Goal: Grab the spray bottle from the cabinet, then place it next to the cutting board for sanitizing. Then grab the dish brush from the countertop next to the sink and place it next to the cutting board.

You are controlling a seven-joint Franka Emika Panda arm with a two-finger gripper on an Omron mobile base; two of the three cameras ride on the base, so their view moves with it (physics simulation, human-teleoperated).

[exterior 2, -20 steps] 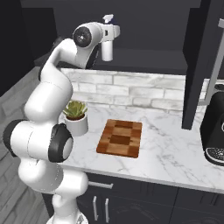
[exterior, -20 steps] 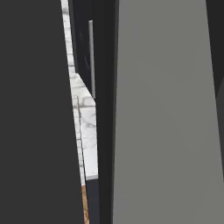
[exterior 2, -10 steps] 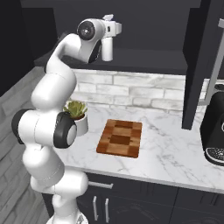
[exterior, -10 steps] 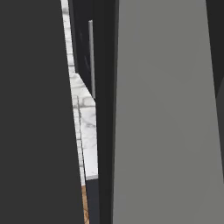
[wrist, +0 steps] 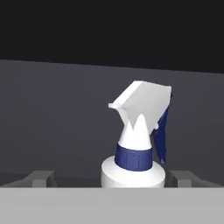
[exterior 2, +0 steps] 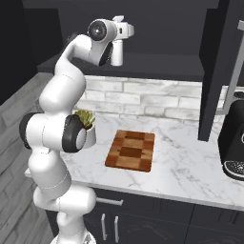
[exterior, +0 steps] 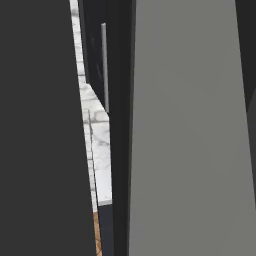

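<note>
The white arm rises from the lower left of the right base view and bends up to the top centre of the frame, where its end effector [exterior 2: 117,52] reaches into the open, tall matte black wall cabinet [exterior 2: 157,33]. In the hand view, the small pale grey-white spray bottle [wrist: 135,151] with a white trigger nozzle, a dark blue collar and a blue trigger stands upright at lower centre of the frame, on the cabinet's dark shelf. The two finger tips [wrist: 41,178] sit at the bottom edge, one to the left and one to the right of the bottle's shoulder. They are spread wide, with a gap on each side, so the bottle is between them and not clamped. Whether a finger grazes the bottle is hard to make out from here.

Lower in the right base view, the rectangular brown wooden cutting board [exterior 2: 131,149] with its patchwork of lighter and darker blocks lies flat in the middle of the white marble worktop [exterior 2: 190,167] with grey veins. A small green plant in a white pot [exterior 2: 86,126] stands to the left of the board, partly behind the arm. A black coffee machine [exterior 2: 234,143] sits at the right edge. The cabinet's open black door [exterior 2: 219,71] with its long grey bar handle hangs in the upper right.

In the left base view, dark panels crowd the frame, with a narrow strip of marble between them.
</note>
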